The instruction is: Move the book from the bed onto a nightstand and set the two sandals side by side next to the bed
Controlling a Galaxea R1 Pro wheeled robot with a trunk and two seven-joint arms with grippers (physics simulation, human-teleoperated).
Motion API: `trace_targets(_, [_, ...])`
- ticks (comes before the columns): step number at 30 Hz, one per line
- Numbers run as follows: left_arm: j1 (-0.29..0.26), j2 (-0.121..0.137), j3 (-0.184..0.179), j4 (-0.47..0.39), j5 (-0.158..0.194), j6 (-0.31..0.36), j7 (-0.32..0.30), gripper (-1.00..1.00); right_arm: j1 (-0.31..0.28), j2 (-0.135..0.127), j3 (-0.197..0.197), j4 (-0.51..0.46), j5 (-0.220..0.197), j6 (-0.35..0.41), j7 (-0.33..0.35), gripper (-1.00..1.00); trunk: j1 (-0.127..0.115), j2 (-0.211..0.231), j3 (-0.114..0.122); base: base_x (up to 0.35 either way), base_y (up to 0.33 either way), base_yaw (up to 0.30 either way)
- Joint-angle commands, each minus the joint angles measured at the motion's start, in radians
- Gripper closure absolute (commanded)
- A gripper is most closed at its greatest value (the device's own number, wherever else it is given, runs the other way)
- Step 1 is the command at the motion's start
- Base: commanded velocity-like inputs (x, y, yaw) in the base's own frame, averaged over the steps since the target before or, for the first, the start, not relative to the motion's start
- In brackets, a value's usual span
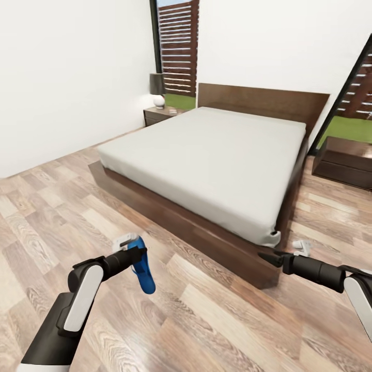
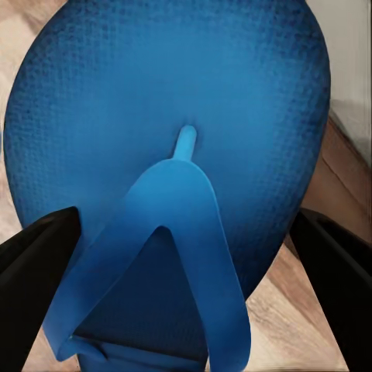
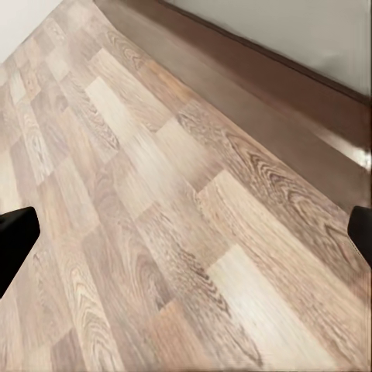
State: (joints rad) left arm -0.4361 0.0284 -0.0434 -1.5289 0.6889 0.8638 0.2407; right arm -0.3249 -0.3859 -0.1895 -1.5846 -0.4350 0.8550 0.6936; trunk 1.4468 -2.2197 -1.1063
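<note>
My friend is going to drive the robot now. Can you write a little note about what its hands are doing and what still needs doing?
Left tool: shut on one blue sandal, held above the wood floor near the foot of the bed.
Right tool: open and empty, out by the bed's near corner.
Mattress: no book on it. A small flat thing lies on the nightstand by the lamp, too small to tell if it is the book.
Left to do: set this sandal down next to the bed, find the second sandal and put it beside the first, and check the book.
</note>
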Motion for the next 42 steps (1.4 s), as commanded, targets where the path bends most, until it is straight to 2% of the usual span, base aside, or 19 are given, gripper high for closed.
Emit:
trace_targets(1, [0.0, 0.001, -0.001, -0.001, 0.012, 0.002, 0.009, 1.0, -0.001, 0.0, -0.001, 0.0, -0.001, 0.006, 0.003, -1.0, 0.0, 0.0, -0.001, -0.008, 0.0, -0.286])
trace_targets(14, [0.0, 0.002, 0.003, 0.001, 0.016, 0.003, 0.001, 1.0, -0.001, -0.001, -0.001, 0.002, -0.001, 0.006, 0.003, -1.0, 0.0, 0.0, -0.001, -0.18, 0.017, -0.287])
trace_targets(28, [-0.001, 0.006, 0.005, -0.001, 0.018, 0.001, 0.002, 1.0, -0.002, 0.0, 0.0, 0.003, 0.0, 0.006, 0.001, -1.0, 0.0, 0.0, -0.001, -0.227, 0.215, -0.288])
trace_targets(42, [0.0, 0.0, -0.006, -0.002, 0.012, 0.001, 0.016, 1.0, -0.006, 0.001, 0.003, 0.025, 0.0, 0.006, -0.008, -1.0, 0.0, 0.0, -0.001, -0.072, 0.185, -0.288])
